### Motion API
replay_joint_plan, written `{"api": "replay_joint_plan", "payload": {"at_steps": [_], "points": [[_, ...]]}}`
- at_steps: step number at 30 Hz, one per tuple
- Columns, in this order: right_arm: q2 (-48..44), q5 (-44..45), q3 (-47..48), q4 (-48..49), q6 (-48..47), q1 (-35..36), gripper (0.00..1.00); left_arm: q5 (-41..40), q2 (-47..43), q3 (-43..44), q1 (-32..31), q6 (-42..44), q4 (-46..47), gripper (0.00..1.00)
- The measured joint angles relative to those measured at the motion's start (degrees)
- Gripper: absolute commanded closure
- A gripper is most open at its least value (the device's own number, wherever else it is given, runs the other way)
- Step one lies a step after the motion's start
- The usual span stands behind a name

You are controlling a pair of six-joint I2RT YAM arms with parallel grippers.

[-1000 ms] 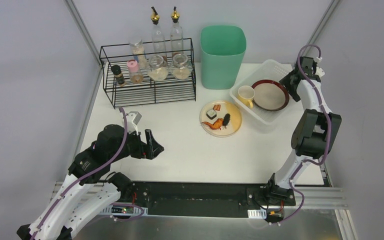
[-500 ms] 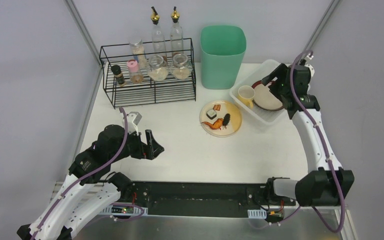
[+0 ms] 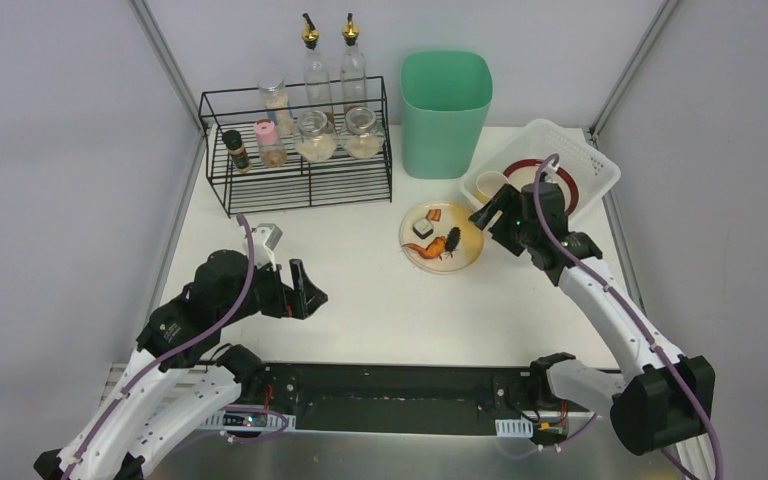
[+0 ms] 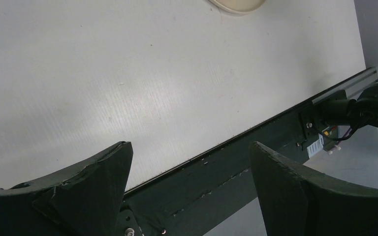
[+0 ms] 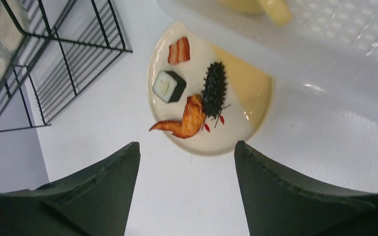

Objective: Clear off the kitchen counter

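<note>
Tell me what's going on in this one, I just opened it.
Two arms work at a white kitchen counter. The right end effector is open and empty, poised above a cream plate of food scraps that sits beside the white basket holding a bowl and yellow cup. The left end effector hangs open and empty above bare counter near the front left. Nothing is gripped, and the plate is not yet cleared.

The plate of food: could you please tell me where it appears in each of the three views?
Top external: plate right of centre, beside the white basket.
Left wrist: only the plate's rim, at the top edge.
Right wrist: plate upper centre, seen close.
Shared landmark: the kitchen counter under it.
</note>
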Motion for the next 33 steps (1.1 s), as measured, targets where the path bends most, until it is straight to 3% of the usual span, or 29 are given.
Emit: {"api": "replay_joint_plan", "payload": {"at_steps": [5, 15, 27, 33], "points": [[-0.4, 0.7, -6.3, 1.8, 2.8, 5.2, 0.31, -0.9, -0.1, 0.0, 0.0, 0.0, 0.0, 0.08], [5.9, 3.3, -17.3, 10.5, 11.3, 9.1, 0.42, -1.4, -0.1, 0.0, 0.0, 0.0, 0.0, 0.08], [13.0, 5.7, -19.7, 21.0, 17.2, 10.5, 0.59, -2.7, 0.2, 0.0, 0.0, 0.0, -0.5, 0.08], [15.6, 7.1, -19.7, 25.6, 17.4, 10.6, 0.59, -2.8, 0.4, 0.0, 0.0, 0.0, -0.5, 0.08]]}}
